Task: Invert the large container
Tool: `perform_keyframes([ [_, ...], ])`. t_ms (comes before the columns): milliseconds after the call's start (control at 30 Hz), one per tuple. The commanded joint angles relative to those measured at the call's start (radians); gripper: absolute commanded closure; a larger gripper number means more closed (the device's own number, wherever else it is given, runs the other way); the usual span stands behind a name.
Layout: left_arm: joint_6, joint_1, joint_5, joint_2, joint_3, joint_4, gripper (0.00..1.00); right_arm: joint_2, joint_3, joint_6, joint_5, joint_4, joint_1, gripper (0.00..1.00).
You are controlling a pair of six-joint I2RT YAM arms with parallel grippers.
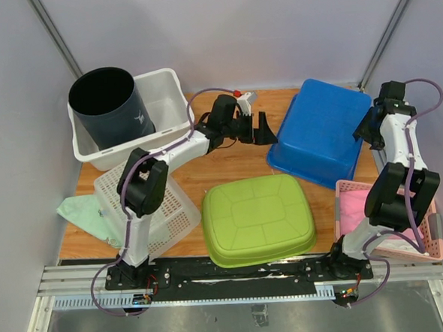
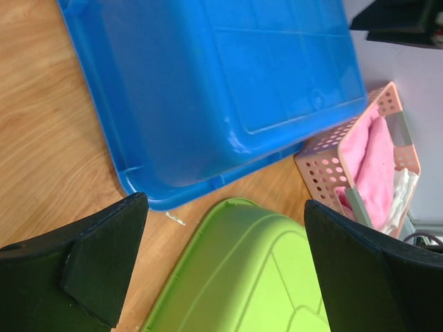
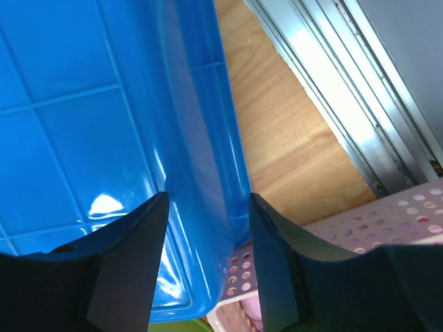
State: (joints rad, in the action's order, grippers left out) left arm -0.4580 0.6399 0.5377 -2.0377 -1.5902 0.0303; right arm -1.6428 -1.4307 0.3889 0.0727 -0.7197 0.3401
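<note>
While the left claw (image 2: 225, 205) gapes, the right claw (image 3: 208, 198) straddles one wall of the overturned blue tub (image 1: 321, 130), grip unclear.

No legible text, numbers or brand names in any of the three views. Only candidate is a small white mark (image 1: 140, 119) on the side of the black bin (image 1: 109, 105), seen from the top camera. It's possibly a logo, but too small to make out letters.
</note>
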Motion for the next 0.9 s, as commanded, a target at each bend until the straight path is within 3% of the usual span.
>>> perform_keyframes([
  [0,-0.070,0.007,-0.001,-0.108,-0.050,0.053,0.01,0.033,-0.021,-0.014,0.074,-0.109,-0.014,0.48],
  [233,-0.113,0.035,0.037,-0.224,-0.157,0.106,0.01,0.205,0.045,0.044,0.059,-0.108,-0.013,0.38],
  [400,-0.076,0.102,0.068,-0.247,-0.198,0.137,0.01,0.331,0.169,0.053,-0.034,-0.009,-0.010,0.37],
  [567,-0.028,0.175,0.132,-0.262,-0.220,0.115,0.01,0.384,0.143,0.049,-0.042,-0.031,-0.006,0.37],
  [733,-0.006,0.187,0.205,-0.198,-0.173,0.111,0.01,0.406,0.117,0.053,-0.104,-0.033,-0.006,0.38],
  [867,0.076,0.181,0.192,-0.064,-0.125,0.015,0.01,0.401,0.119,0.023,-0.153,-0.016,-0.067,0.38],
])
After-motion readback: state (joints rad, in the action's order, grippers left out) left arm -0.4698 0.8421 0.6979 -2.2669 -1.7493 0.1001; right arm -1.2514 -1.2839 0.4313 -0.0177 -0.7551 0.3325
